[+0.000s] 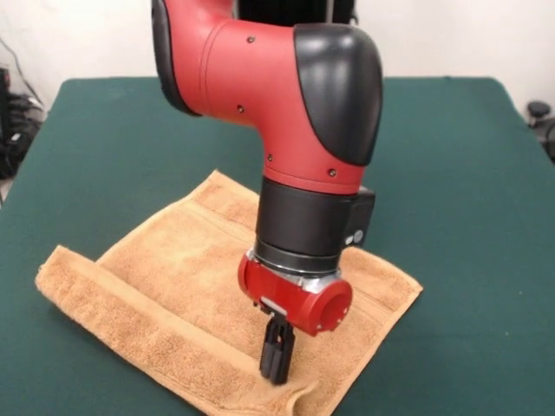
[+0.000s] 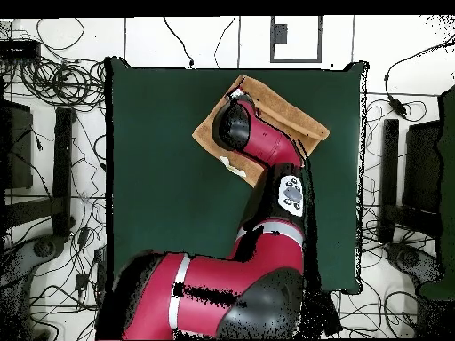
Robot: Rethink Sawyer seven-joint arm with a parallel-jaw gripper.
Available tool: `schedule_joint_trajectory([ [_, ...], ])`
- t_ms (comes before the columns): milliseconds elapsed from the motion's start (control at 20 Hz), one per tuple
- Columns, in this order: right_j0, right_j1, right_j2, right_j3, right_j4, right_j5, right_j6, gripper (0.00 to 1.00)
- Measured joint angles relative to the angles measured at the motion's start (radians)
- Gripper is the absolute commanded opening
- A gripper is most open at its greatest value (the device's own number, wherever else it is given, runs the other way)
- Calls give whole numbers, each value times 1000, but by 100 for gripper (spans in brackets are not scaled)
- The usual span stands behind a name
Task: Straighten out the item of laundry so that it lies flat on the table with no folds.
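Reaching down, pincer (image 1: 277, 354) closed, touching towel (image 1: 173, 277) near edge.

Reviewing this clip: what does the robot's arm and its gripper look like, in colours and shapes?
The arm has rounded red shells with black joint caps and a black cylindrical wrist section. A red end piece with a silver ring carries the narrow black gripper. Overhead, a white panel with dark buttons shows on the arm.

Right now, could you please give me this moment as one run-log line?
gripper: down on towel's near edge, looks shut | towel: left edge folded over, wrinkle at gripper | table: towel near front | status: not flat
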Motion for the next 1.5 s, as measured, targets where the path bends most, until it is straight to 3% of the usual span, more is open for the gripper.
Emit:
schedule_joint_trajectory([
  [300,14,44,-81,-74,10,34,0,0],
  [800,-39,96,-207,-197,5,164,0,0],
  [1100,-46,98,-215,-204,2,196,0,0],
  [1500,-45,47,-207,-170,-1,347,0,0],
])
